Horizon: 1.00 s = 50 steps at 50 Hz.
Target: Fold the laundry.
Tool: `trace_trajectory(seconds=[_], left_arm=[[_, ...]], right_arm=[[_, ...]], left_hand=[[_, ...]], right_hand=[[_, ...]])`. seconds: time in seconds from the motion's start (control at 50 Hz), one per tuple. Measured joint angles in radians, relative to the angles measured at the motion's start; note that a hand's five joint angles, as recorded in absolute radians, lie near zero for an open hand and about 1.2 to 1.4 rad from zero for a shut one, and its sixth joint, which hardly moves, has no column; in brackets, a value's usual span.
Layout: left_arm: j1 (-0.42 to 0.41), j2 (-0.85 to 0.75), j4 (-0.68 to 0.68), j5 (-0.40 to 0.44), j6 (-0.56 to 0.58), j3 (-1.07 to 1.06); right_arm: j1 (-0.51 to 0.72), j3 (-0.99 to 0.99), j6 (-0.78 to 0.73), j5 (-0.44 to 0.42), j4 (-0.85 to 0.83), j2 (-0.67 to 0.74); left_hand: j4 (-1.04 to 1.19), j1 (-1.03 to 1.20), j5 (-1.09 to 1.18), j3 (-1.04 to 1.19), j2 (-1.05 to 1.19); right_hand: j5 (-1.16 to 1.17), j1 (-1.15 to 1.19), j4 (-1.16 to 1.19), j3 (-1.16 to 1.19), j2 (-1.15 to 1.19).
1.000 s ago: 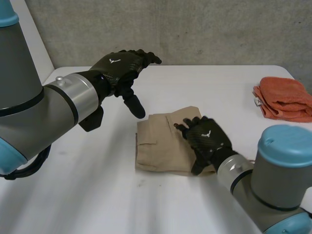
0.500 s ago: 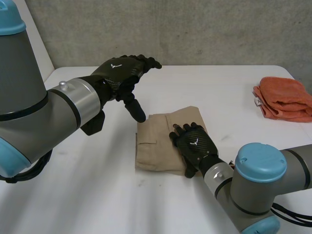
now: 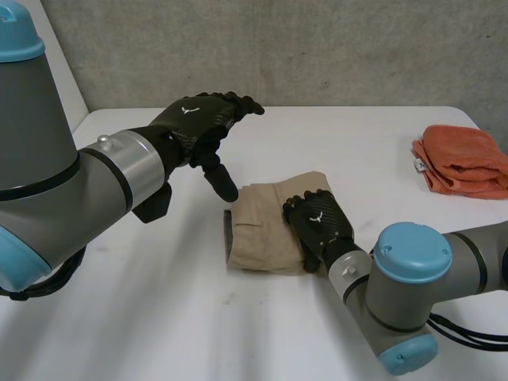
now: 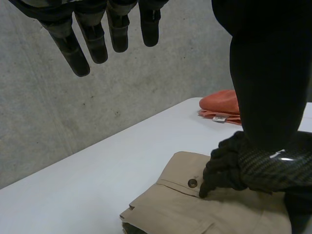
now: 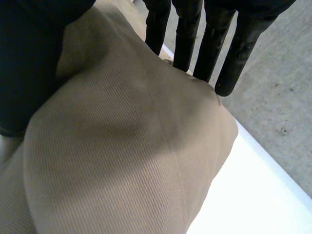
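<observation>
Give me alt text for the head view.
The right hand rests, fingers curling down, on a folded tan cloth garment. Its left hand hovers open above the garment's far-left corner; a folded orange towel lies near the white table's right edge.

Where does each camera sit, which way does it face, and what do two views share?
Head view: between and behind the arms, facing down at the table; shows both arms, left hand, right hand on beige trousers.
Left wrist view: on the left wrist, facing along the palm; own fingers.
Right wrist view: on the right wrist, facing the trousers; own fingers.
Shared: head and left wrist views show the orange cloth.
</observation>
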Motion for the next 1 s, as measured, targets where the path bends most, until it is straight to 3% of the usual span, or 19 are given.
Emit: trace_trajectory(seconds=[0.24,0.38,0.64,0.8,1.0], left_arm=[[-0.005,0.001,0.0,0.0,-0.001,-0.001],[-0.005,0.0,0.001,0.001,-0.002,-0.001],[-0.005,-0.002,0.003,0.001,-0.001,-0.006],[-0.003,-0.007,0.004,0.001,-0.002,-0.006],[-0.002,-0.024,0.017,-0.001,-0.002,-0.006]], right_arm=[[-0.001,-0.085,0.005,-0.001,0.01,0.032],[-0.003,-0.102,0.002,-0.004,0.024,0.049],[-0.133,-0.188,-0.06,-0.042,0.215,0.037],[-0.348,-0.254,-0.203,-0.153,0.259,0.037],[-0.448,-0.452,-0.243,-0.258,0.253,0.151]], left_hand=[[0.0,0.0,0.0,0.0,0.0],[0.0,0.0,0.0,0.0,0.0],[0.0,0.0,0.0,0.0,0.0],[0.0,0.0,0.0,0.0,0.0],[0.0,0.0,0.0,0.0,0.0]], right_hand=[[0.235,0.175,0.225,0.22,0.228],[0.636,0.434,0.648,0.577,0.646],[0.639,0.452,0.655,0.582,0.655],[0.639,0.467,0.663,0.588,0.659],[0.639,0.493,0.672,0.597,0.664]])
